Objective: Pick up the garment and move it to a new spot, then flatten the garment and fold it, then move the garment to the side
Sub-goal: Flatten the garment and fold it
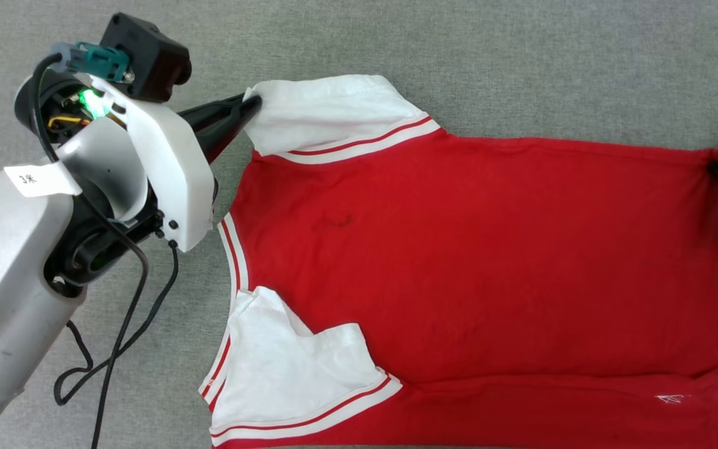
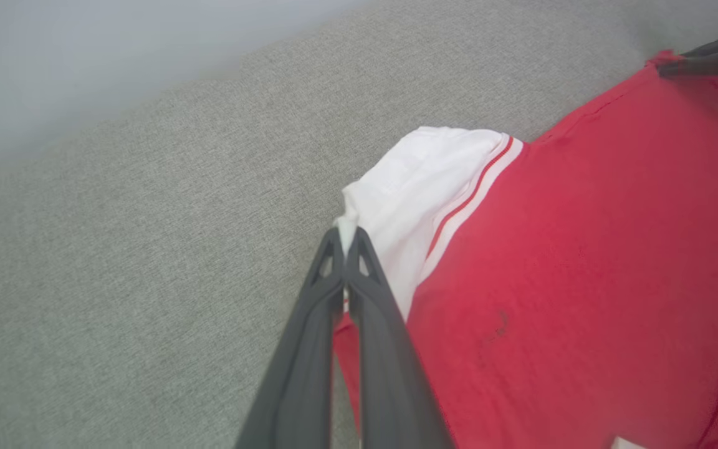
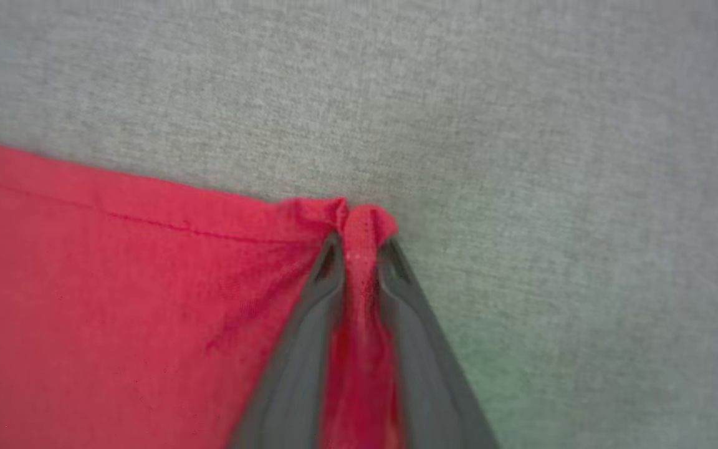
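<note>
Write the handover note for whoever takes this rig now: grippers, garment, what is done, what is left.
Left gripper: shut on the edge of the far white sleeve.
Right gripper: shut on a bunched hem corner of the garment.
Garment: spread on the grey surface, plain red face up; near side and its sleeve folded in over the body.
Done: garment laid out, mostly flat.
Left: fold the far side over, finish folding, move it aside.
</note>
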